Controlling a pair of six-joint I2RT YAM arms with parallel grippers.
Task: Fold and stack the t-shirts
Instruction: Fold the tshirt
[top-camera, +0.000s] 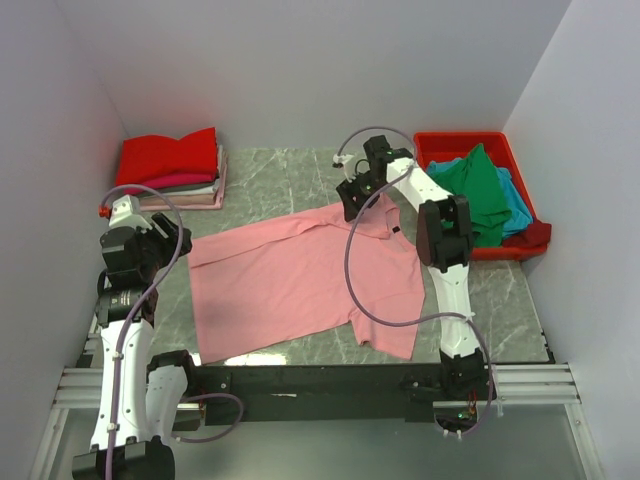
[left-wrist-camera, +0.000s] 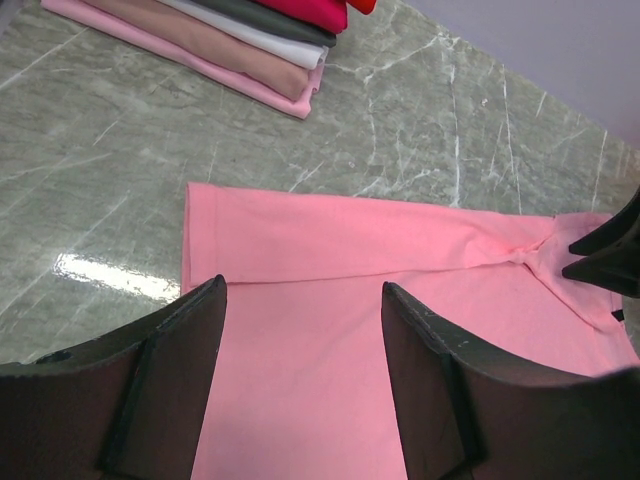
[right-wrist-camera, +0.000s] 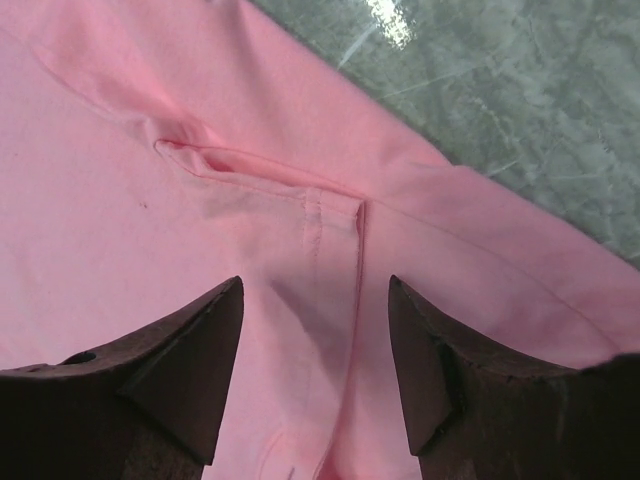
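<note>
A light pink t-shirt (top-camera: 300, 280) lies spread flat across the middle of the table, its neck toward the back right. My right gripper (top-camera: 351, 208) hangs just over that neck area, open; in the right wrist view the gripper (right-wrist-camera: 315, 282) shows only the seamed pink cloth (right-wrist-camera: 330, 230) below its parted fingers. My left gripper (top-camera: 184, 241) is open at the shirt's left edge, and in the left wrist view the gripper (left-wrist-camera: 303, 288) hovers over the pink hem end, empty. Folded t-shirts (top-camera: 175, 170) are stacked at the back left, red on top.
A red plastic bin (top-camera: 455, 137) at the back right holds loose green (top-camera: 480, 185), teal-blue (top-camera: 517, 210) and maroon (top-camera: 535, 237) shirts. White walls close in the table on three sides. The folded stack (left-wrist-camera: 230, 40) lies beyond the pink shirt in the left wrist view.
</note>
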